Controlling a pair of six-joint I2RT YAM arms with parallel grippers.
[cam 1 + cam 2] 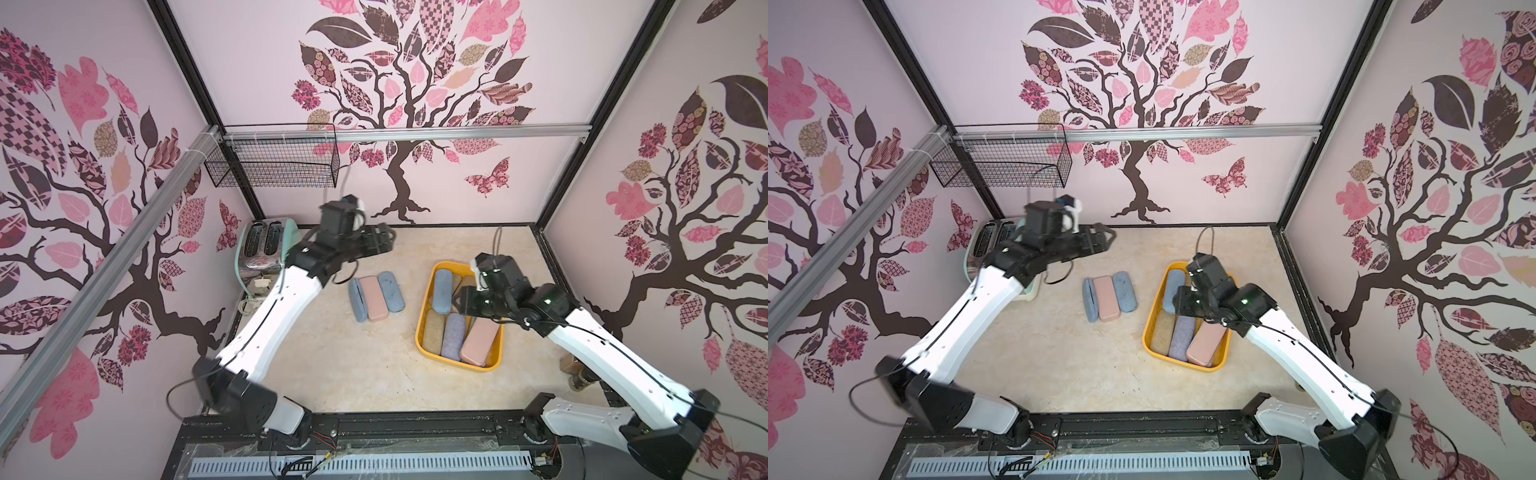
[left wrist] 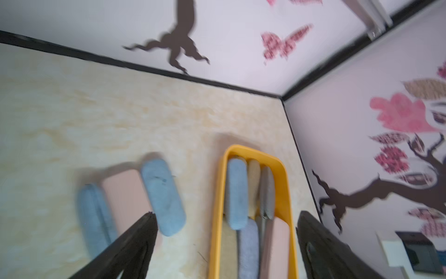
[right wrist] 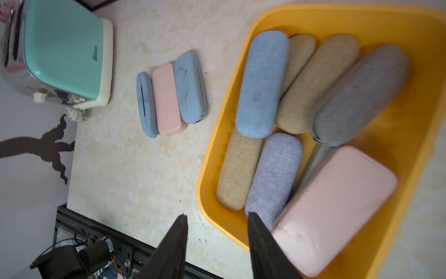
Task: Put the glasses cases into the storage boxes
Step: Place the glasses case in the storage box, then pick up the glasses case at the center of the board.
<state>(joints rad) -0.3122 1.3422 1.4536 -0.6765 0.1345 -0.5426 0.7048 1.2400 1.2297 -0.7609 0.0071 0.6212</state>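
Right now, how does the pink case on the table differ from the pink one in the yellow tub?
The pink case on the table lies flat between two blue cases; the pink case in the yellow tub overlaps a grey case. The table one looks clean; the tub one shows dark scuffs. Both are smooth, rounded rectangles.
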